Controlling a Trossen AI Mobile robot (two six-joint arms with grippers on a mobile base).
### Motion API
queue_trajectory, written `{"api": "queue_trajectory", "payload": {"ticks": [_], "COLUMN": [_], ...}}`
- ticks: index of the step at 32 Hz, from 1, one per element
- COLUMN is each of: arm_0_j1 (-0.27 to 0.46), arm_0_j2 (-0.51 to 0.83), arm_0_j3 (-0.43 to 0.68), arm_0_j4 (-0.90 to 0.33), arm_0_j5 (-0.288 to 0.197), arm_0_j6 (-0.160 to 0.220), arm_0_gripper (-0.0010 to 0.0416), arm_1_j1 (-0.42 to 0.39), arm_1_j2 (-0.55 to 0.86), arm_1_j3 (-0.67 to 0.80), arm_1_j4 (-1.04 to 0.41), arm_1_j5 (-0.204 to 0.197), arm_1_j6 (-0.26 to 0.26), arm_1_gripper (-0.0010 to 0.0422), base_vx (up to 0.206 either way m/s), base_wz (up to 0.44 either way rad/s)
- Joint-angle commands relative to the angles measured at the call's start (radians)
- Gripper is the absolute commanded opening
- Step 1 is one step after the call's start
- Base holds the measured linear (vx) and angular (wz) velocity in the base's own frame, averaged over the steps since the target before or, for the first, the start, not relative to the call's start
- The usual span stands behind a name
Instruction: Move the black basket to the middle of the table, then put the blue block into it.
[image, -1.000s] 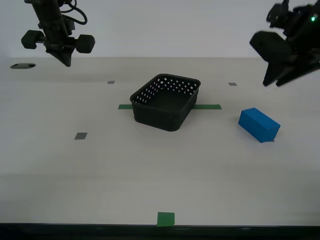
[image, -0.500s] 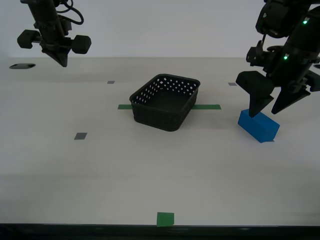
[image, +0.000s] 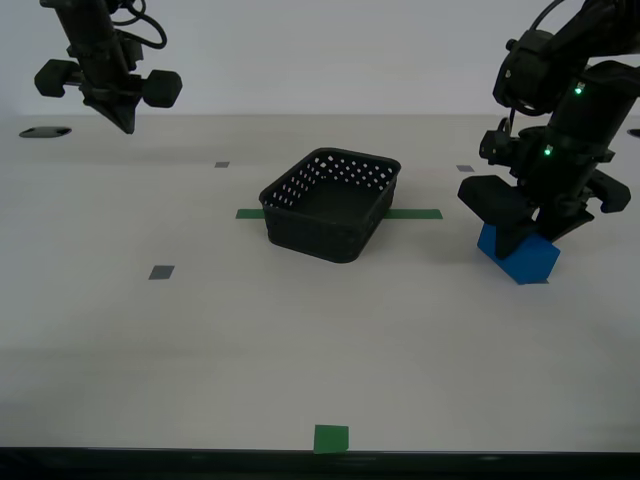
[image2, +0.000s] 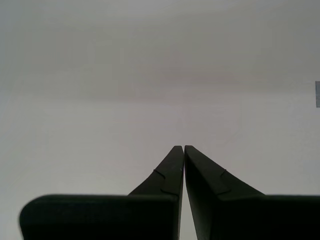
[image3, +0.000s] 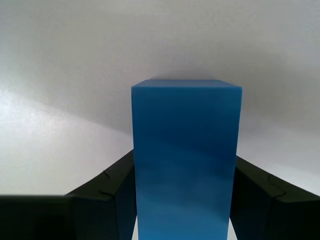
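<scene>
The black basket (image: 312, 236) stands empty in the middle of the table (image: 300, 350), over a green tape strip (image: 415, 213). The blue block (image: 528, 260) lies on the table toward the exterior view's right. My first gripper (image: 530, 240) has come down over it, open, with one finger on each side. In the first wrist view the block (image3: 185, 160) fills the space between the fingers of my first gripper (image3: 184, 155). My second gripper (image: 125, 125) hangs shut and empty high at the exterior view's far left. The second wrist view shows my second gripper (image2: 183, 146) closed over bare table.
A green square (image: 331, 438) marks the table's near edge. Small grey squares (image: 161, 271) lie on the table to the left of the basket and behind it. A dark oval hole (image: 45, 131) sits at the far left back.
My first gripper has swung in from the upper right and come down until its open fingers straddle the blue block. The basket, the block and my second gripper stay put.
</scene>
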Motion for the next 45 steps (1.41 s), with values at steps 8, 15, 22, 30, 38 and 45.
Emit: {"api": "queue_trajectory", "payload": {"ticks": [8,15,22,30,38,45], "arm_0_j1": [0.000,0.005,0.114,0.184,0.201,0.204], "arm_0_j2": [-0.021,-0.119,-0.146,-0.027,0.015,0.017], "arm_0_j3": [-0.001,0.062,0.312,0.406,0.420,0.418], "arm_0_j4": [-0.032,-0.079,-0.090,-0.030,0.080,0.191], "arm_0_j5": [-0.001,-0.130,-0.295,-0.308,-0.332,-0.410], "arm_0_j6": [0.024,0.048,0.063,0.063,0.060,0.045], "arm_0_gripper": [-0.0001,-0.0001,-0.0001,-0.0001,-0.0001,-0.0001], "arm_1_j1": [0.000,0.000,0.000,0.000,-0.002,-0.003], "arm_1_j2": [0.000,0.000,0.000,0.000,0.001,0.001], "arm_1_j3": [0.000,0.000,0.000,0.000,0.000,0.000], "arm_1_j4": [-0.001,-0.004,-0.005,-0.005,-0.002,0.000], "arm_1_j5": [0.003,0.003,0.010,0.052,0.053,0.053], "arm_1_j6": [0.006,0.006,0.006,0.006,0.006,0.006], "arm_1_gripper": [0.0000,0.0000,0.0000,0.0000,0.0000,0.0000], "base_vx": [0.000,0.000,0.000,0.000,0.000,0.000], "base_wz": [0.000,0.000,0.000,0.000,0.000,0.000]}}
